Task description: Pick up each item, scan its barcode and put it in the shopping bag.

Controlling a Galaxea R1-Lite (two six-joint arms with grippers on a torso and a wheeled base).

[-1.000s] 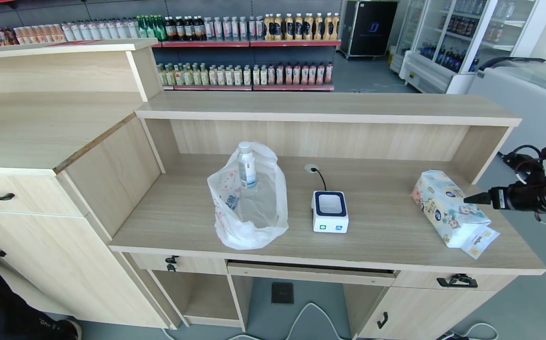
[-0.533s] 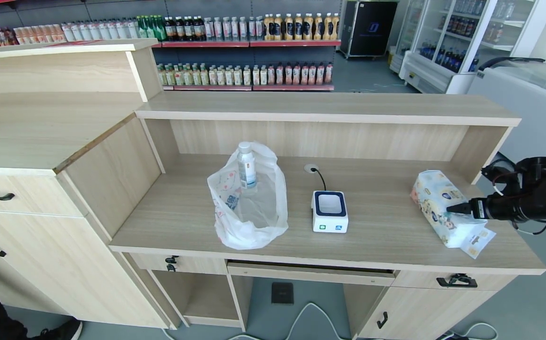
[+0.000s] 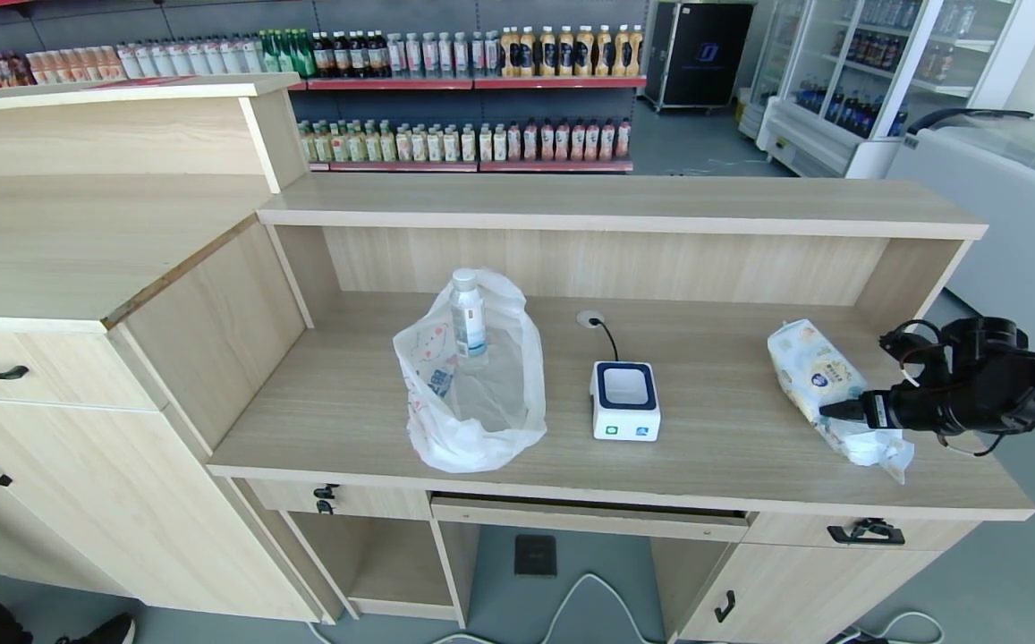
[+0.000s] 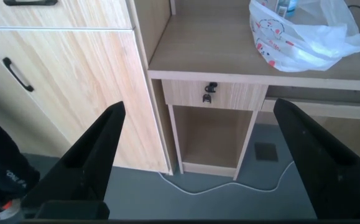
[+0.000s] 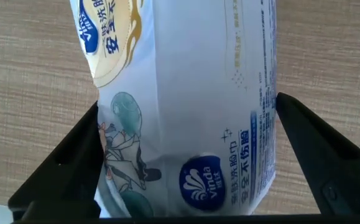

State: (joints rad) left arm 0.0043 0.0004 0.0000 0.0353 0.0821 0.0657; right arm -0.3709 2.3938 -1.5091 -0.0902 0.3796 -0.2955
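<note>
1. The left gripper (image 4: pixel 198 107) is held high in front of the desk (image 3: pixel 732 447), over the floor. Its fingers are spread wide and are holding nothing.
2. The bag (image 3: pixel 472 420) is sitting open on the left part of the desk. Its bottom is reaching almost to the front edge.
3. A bottle (image 3: pixel 468 317) is standing up inside the bag, at the back.
4. Bare wood is showing between the bag and the left wall of the desk.
5. The scanner (image 3: pixel 625 400) is sitting in the middle, just beside the bag but not touching it. Its wire (image 3: pixel 608 340) is running back to a hole in the desk.
6. A wide bare strip of desk is lying between the scanner and the pack (image 3: pixel 810 371).
7. The pack is lying on the desk near the right end. Its near end is coming close to the front edge.
8. The right gripper (image 3: pixel 839 411) is coming in from the right, low over the pack's near end. Its fingers (image 5: pixel 61 174) are spread wide, one on each side of the pack, right against its sides.
</note>
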